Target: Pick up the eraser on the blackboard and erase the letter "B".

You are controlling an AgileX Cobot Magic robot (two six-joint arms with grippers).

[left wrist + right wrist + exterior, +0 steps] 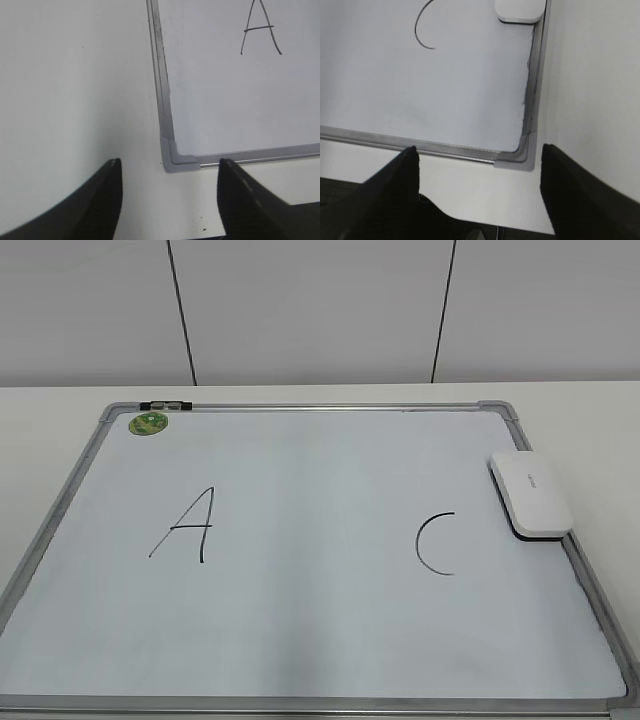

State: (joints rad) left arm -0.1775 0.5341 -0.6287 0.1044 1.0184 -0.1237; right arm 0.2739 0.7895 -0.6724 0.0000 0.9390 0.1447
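Although the task named a letter "B", no such letter showed on the blackboard (300, 640): only a black "A" (188, 526) on the left and a black "C" (434, 543) on the right were visible, with a bare stretch of board between them where a middle letter would sit. That gap suggested the erasing was already done, though faint residue could not be ruled out from these views.

The eraser (530, 493) lay flat on the right side of the board, its outer edge overlapping the right frame, just beside and slightly farther back than the "C". Lying there, it was well clear of both remaining letters, so it smudged neither. A small green magnet (148, 423) sat at the far left corner, and a dark clip-like piece (165, 405) rested on the far frame beside it.

Neither arm appeared in the exterior view. The left gripper (167, 172) hung with its jaws spread wide over the near left corner of the board, holding nothing. The right gripper (480, 157) was likewise spread and empty above the near right corner, with the eraser at the top of its view. Both seemed parked at the near edge of the bench (40, 410), which kept them off the writing surface.
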